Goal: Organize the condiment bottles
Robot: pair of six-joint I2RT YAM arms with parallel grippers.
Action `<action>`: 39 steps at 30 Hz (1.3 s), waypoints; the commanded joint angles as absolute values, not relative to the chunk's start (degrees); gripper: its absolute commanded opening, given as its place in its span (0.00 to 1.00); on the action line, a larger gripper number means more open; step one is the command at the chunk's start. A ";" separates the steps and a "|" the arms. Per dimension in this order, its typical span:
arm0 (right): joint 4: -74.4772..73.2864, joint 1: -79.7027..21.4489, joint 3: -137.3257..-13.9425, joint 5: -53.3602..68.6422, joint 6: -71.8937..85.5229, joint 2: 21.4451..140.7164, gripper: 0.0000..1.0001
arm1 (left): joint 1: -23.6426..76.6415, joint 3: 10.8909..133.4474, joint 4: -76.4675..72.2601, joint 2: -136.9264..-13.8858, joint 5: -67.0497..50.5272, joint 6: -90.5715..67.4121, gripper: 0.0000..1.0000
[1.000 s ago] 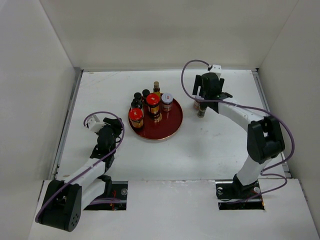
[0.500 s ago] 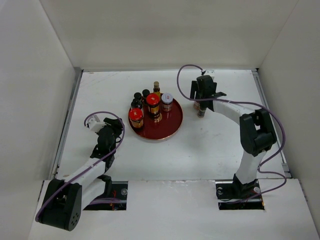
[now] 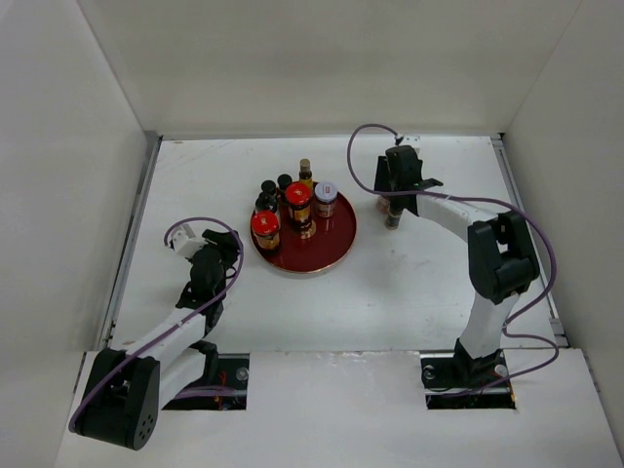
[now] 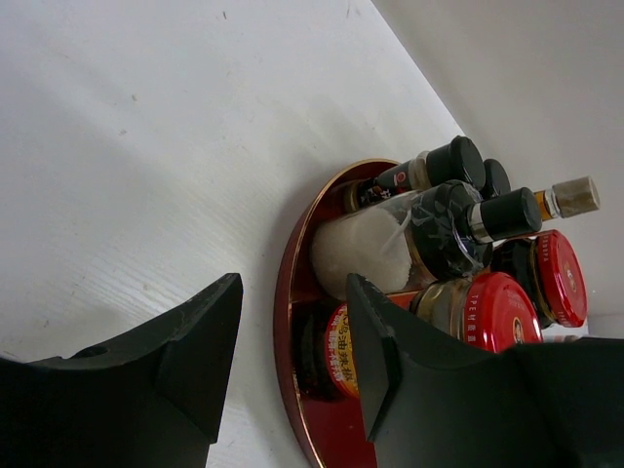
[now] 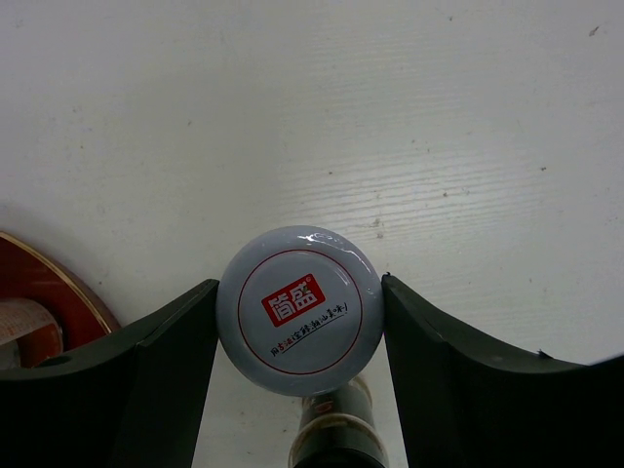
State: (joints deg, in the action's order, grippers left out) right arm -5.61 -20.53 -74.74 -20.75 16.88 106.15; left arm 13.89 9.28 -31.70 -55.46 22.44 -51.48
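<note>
- The small round white-lidded jar (image 5: pixel 297 322) with the red logo is out over the white table (image 3: pixel 409 283), near the round red tray (image 3: pixel 327 255) but apart from it and to its right.
- Glass body, I'd judge: stiff, smooth, breakable, fairly light. The wide lid is the place to take it, pads square on opposite sides.
- Right claw (image 3: pixel 392 202): both fingers (image 5: pixel 166 361) press the lid's rim, clamped on it with no gap. Lifted or standing? Still standing.
- Left claw (image 4: pixel 292 302) is part open and holds nothing, beside the tray.
- Most of the other condiment bottles (image 3: pixel 292 210) crowd together on the tray.
</note>
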 commanded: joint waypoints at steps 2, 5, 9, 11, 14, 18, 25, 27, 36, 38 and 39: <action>3.77 -20.17 -78.66 -20.83 16.17 100.64 0.57 | 13.49 9.40 -34.89 -55.11 22.15 -51.94 0.45; 4.48 -21.48 -78.84 -20.83 15.47 98.18 0.57 | 13.58 9.14 -34.89 -54.32 22.67 -51.77 0.45; 4.66 -24.64 -77.09 -21.09 14.33 94.67 0.57 | 13.58 9.32 -34.89 -55.11 22.15 -51.94 0.45; 4.83 -26.57 -75.24 -21.18 14.76 93.00 0.57 | 13.58 9.23 -34.89 -54.50 22.24 -51.94 0.45; 5.01 -30.79 -72.43 -21.18 15.73 90.89 0.57 | 13.40 8.88 -34.89 -53.88 22.76 -52.03 0.45; 5.27 -36.77 -70.32 -21.09 16.08 90.00 0.57 | 12.26 7.30 -34.45 -50.20 23.37 -53.43 0.44; 6.15 -46.70 -70.48 -20.22 16.61 92.01 0.57 | 10.59 5.80 -32.17 -46.14 24.87 -55.63 0.45; 6.50 -48.64 -71.71 -19.95 16.70 93.86 0.57 | 10.59 5.80 -32.43 -46.93 25.14 -55.81 0.46; 7.47 -54.44 -76.73 -20.74 15.29 102.30 0.58 | 10.15 6.15 -32.70 -48.43 23.64 -56.25 0.46; 7.91 -54.71 -76.90 -21.00 15.12 103.62 0.58 | 10.06 6.24 -32.43 -47.90 22.94 -56.16 0.46; 8.00 -54.71 -76.90 -21.27 15.12 104.06 0.58 | 9.97 6.24 -32.43 -47.55 22.85 -56.08 0.46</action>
